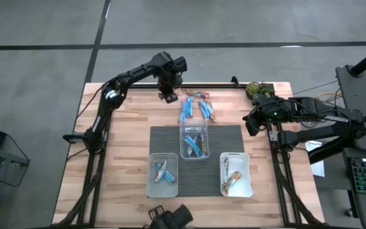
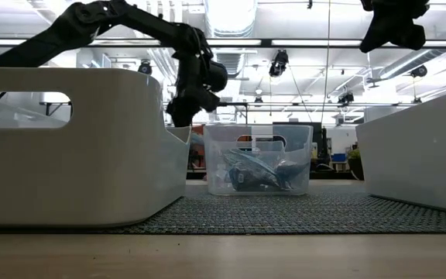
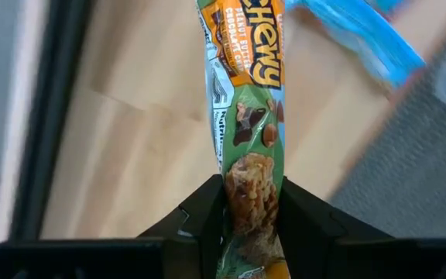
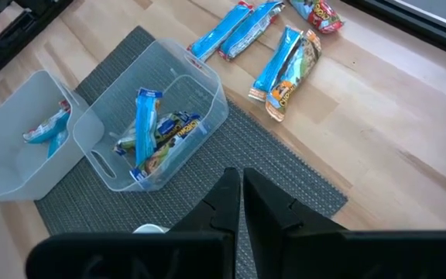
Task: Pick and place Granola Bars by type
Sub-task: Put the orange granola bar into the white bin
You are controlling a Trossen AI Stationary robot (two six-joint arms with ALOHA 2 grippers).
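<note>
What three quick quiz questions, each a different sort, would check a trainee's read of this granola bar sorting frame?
1. True or false: the left gripper is shut on a green-wrapped bar.
2. Multiple choice: the right gripper is A) holding a blue bar, B) shut and holding nothing, C) inside a tub.
3. Fill in: the middle tub, the left tub and the right tub all stand on the dark ____.

Key: 1 true. 2 B; it sits at the table's right side, above the surface. 3 mat; loose bars lie on bare wood beyond it.
</note>
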